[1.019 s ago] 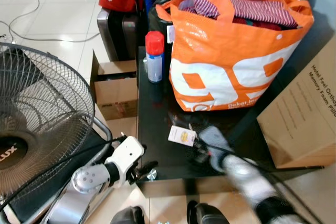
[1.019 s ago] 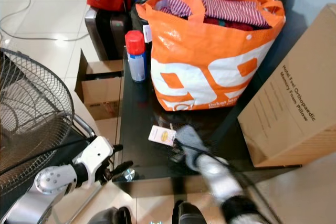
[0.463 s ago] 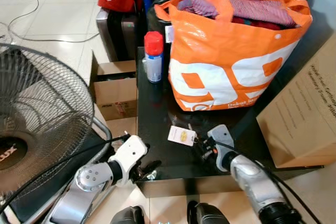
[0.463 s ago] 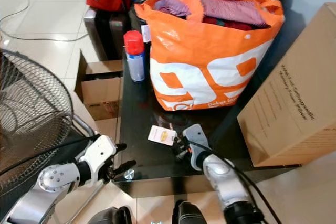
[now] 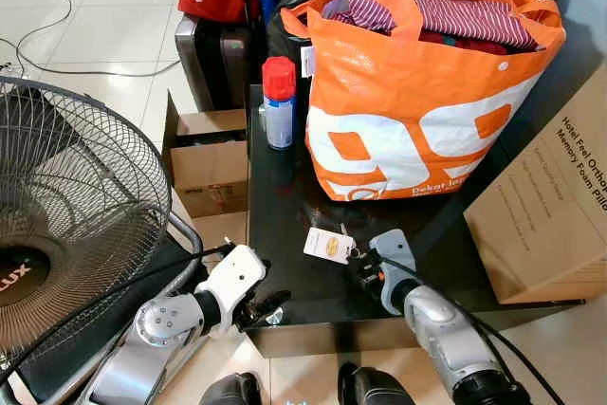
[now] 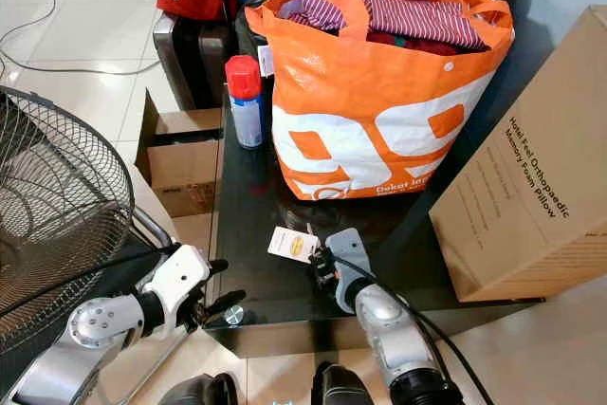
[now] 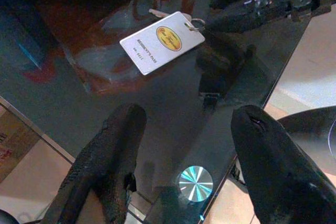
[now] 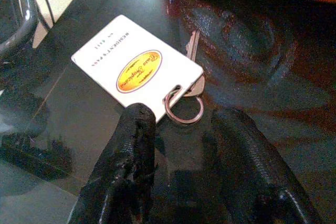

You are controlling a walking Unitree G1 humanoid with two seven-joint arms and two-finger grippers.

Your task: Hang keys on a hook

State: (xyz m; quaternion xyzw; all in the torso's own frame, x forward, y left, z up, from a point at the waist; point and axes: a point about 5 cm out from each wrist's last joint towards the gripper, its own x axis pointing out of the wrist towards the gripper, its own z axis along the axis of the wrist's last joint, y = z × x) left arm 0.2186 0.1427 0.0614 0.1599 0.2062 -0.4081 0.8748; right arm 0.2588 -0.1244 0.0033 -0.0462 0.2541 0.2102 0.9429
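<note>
Where the glossy black tabletop (image 5: 285,225) nears its front edge, the bunch of keys lies flat: a white rectangular plastic tag with a yellow oval logo (image 8: 135,70), a thin metal split ring (image 8: 184,109) through the tag's corner hole, and one silver key (image 8: 192,61) tucked partly under the tag; the ring rests on the glass, nothing lifts it.
Right gripper (image 8: 191,129) sits low over the table just beside the ring; its two black fingers (image 8: 131,150) stand apart with the ring lying between and just ahead of their tips; fingers spread, holding nothing; whether one tip touches the tag's edge, cannot tell.
Left gripper (image 7: 184,129) hovers at the table's front corner, well to the left of the keys; fingers wide apart, empty; a round silver table fitting (image 7: 195,183) shows between them at the glass corner.
Behind the keys stands a large orange woven shopping bag with white lettering (image 5: 417,111), stuffed with striped clothing; left of it a white spray can with a red cap (image 5: 278,101), upright on the table.
On the right end of the table, a brown cardboard box with printed text (image 5: 555,206); left, a black wire-caged floor fan (image 5: 76,225); further back, open cardboard boxes (image 5: 209,163) on pale tiled floor (image 5: 104,35).
</note>
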